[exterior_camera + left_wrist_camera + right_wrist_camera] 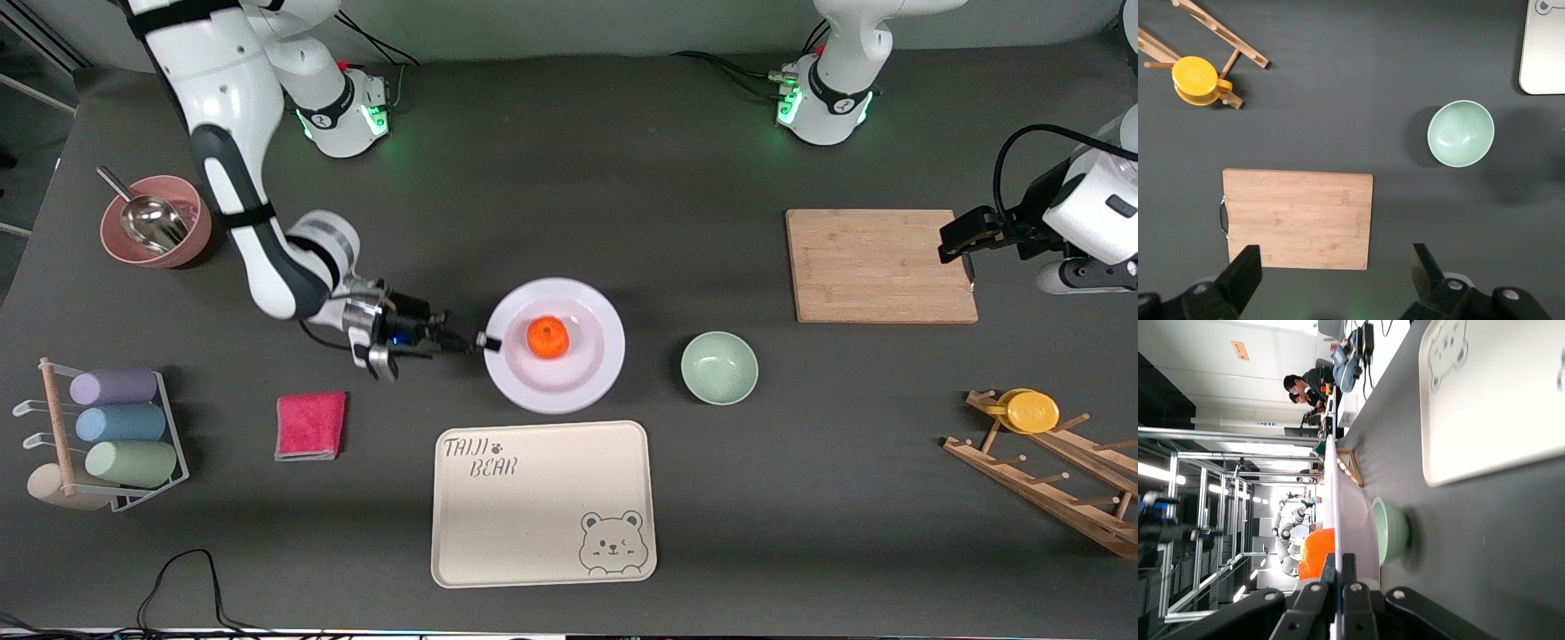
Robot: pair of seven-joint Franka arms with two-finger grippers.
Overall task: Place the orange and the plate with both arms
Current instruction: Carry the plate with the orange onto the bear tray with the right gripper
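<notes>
Gripping the plate (556, 347) rim, right tool (484, 342) clamped shut, orange (548, 338) already on it beside the bear tray (542, 502); left tool (965, 242) waits spread over the cutting board (880, 265); plate placement probably remains.

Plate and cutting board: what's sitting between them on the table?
The green bowl sits between the plate and the cutting board, nearer the front camera than both; bare mat otherwise, as the front view shows.

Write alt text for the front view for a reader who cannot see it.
The right claw is shut on the rim of a pale plate holding an orange, with a cream bear tray nearer the camera. The left claw waits open over a wooden cutting board, and a mint-green bowl sits beside the plate.
</notes>
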